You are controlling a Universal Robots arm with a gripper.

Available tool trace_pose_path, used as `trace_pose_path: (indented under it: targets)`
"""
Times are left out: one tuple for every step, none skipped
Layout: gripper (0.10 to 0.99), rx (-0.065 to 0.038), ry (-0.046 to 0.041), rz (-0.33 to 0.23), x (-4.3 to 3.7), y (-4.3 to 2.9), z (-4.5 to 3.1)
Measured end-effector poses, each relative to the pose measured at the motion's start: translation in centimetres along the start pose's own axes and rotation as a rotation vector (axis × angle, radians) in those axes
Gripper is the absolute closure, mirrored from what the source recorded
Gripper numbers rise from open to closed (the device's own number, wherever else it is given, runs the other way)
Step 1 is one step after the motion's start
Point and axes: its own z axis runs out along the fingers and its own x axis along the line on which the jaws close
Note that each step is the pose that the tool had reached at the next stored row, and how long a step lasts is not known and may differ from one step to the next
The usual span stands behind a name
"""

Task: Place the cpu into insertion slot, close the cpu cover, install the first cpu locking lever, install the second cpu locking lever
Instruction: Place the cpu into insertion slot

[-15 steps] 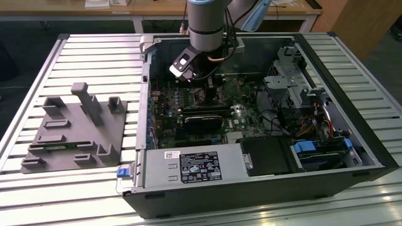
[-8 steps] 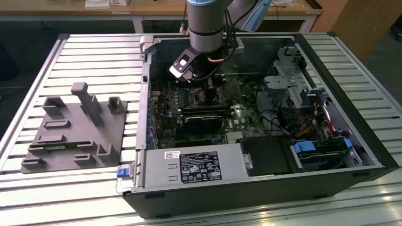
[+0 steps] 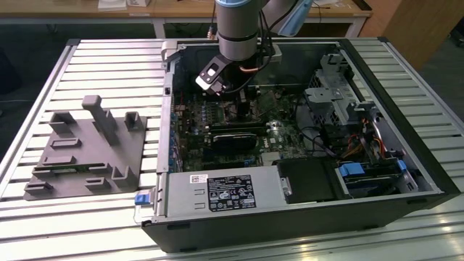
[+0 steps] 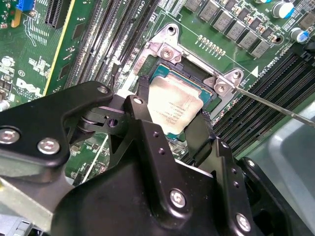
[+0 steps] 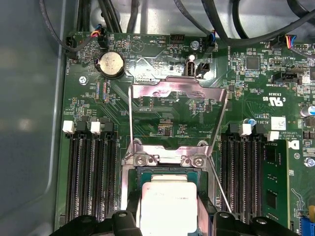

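Note:
In both wrist views the cpu, a pale silver square chip, lies level in the insertion slot on the green board. My gripper straddles it, and a black finger sits beside each of two opposite edges of the chip. The cpu cover, a grey metal frame, stands swung up behind the socket. Two thin wire levers are raised beside it. In the exterior view the gripper reaches down into the open computer case.
Long black memory slots flank the socket. The case holds a power supply box, a drive cage and cables. A grey fixture plate lies on the slatted table at the exterior view's left.

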Motion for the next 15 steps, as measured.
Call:
trace_pose_path:
  targets:
    - [0.549,0.0,0.0,0.0,0.0,0.0,0.0]
    - [0.549,0.0,0.0,0.0,0.0,0.0,0.0]
    - [0.549,0.0,0.0004,0.0,0.01,0.0,0.01]
    - [0.537,-0.001,0.001,0.0,0.02,0.01,0.03]
    - [0.537,-0.001,0.0014,0.0,0.03,0.01,0.05]
    - [0.537,-0.001,0.0009,0.0,0.02,0.01,0.04]
    - [0.475,0.0,0.0004,0.0,0.01,0.0,0.02]
    - [0.475,0.0,0.0001,0.0,0.0,0.0,0.01]
    - [0.475,0.0,0.0001,0.0,0.0,0.0,0.01]
    - [0.475,0.0,-0.0003,0.0,0.0,0.0,-0.03]
    - [0.475,0.0,-0.0002,0.0,-0.01,0.01,-0.12]
    - [0.475,0.0,0.0,0.0,-0.01,0.02,-0.25]
    - [0.475,0.0,0.0001,0.0,-0.01,0.04,-0.44]
    - [0.475,0.0,0.0,0.0,-0.02,0.06,-0.69]
    - [0.475,0.0,0.0,0.0,-0.02,0.08,-0.94]
